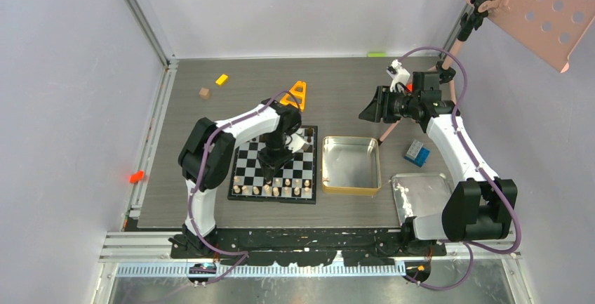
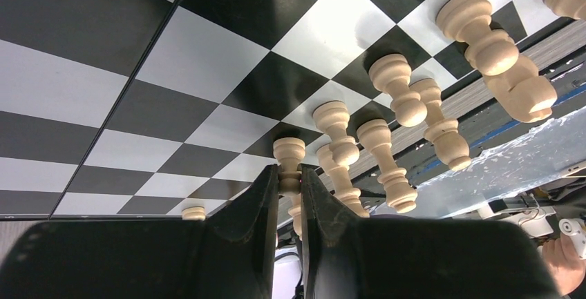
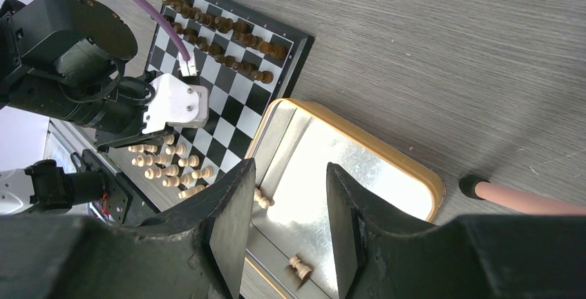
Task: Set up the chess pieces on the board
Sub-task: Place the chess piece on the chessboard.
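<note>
The checkered board (image 1: 244, 170) lies left of centre. Pale pieces (image 1: 273, 190) stand in two rows along its near edge, and dark pieces (image 3: 228, 26) line its far edge. My left gripper (image 1: 271, 166) is down on the board over the pale rows. In the left wrist view it (image 2: 289, 178) is shut on a pale pawn (image 2: 289, 155) whose base rests on a square. Other pale pieces (image 2: 390, 88) stand beside it. My right gripper (image 3: 287, 175) is open and empty, held high above the table behind the gold tin (image 3: 387, 157). Two pale pieces (image 3: 299, 266) lie in the tin.
The gold tin (image 1: 351, 192) sits right of the board, with a silver tray (image 1: 421, 192) further right. A blue block (image 1: 417, 152), an orange A-shaped frame (image 1: 297, 95), a brown cube (image 1: 204, 93) and a yellow block (image 1: 222, 78) lie around. A pink pole (image 3: 511, 199) stands by the tin.
</note>
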Motion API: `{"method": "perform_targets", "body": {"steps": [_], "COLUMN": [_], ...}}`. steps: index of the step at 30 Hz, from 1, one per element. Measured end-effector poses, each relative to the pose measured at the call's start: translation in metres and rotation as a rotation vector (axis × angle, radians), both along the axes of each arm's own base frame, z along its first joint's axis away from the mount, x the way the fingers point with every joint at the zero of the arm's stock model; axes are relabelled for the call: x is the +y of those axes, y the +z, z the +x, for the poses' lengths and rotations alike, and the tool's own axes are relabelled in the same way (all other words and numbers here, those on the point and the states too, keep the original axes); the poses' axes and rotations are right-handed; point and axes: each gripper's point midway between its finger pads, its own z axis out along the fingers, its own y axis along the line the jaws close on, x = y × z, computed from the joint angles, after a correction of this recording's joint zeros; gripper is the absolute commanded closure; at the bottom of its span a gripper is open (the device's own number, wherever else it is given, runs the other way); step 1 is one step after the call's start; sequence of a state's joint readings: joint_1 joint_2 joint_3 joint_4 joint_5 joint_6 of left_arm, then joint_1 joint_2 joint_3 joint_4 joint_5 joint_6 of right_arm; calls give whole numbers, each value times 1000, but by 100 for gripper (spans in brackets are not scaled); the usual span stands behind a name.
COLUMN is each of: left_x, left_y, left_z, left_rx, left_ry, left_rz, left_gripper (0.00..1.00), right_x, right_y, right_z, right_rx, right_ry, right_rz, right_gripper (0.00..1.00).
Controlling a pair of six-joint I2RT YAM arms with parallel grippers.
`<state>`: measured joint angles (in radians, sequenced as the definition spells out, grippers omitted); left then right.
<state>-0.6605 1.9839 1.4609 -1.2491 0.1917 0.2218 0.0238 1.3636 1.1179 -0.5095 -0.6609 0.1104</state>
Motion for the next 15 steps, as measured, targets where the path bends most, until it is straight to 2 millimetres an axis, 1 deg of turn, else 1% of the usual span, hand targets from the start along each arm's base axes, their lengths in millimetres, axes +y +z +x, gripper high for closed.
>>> {"method": "perform_targets", "body": {"steps": [7, 10, 15], "left_x": [-1, -2, -2], "left_y": [-1, -1, 0], "left_z": [-1, -2, -2], "left_rx": [1, 0, 0], "left_ry": [-2, -4, -5], "left_rz": [3, 3, 3], "left_gripper": [70, 67, 65], "right_x": [0, 0, 0], "right_y": [0, 0, -1], "right_z": [0, -1, -1], "right_rx": [0, 1, -1], "right_ry": [3, 3, 5], "right_rz": [2, 3, -1], "right_gripper": [52, 52, 52]}}
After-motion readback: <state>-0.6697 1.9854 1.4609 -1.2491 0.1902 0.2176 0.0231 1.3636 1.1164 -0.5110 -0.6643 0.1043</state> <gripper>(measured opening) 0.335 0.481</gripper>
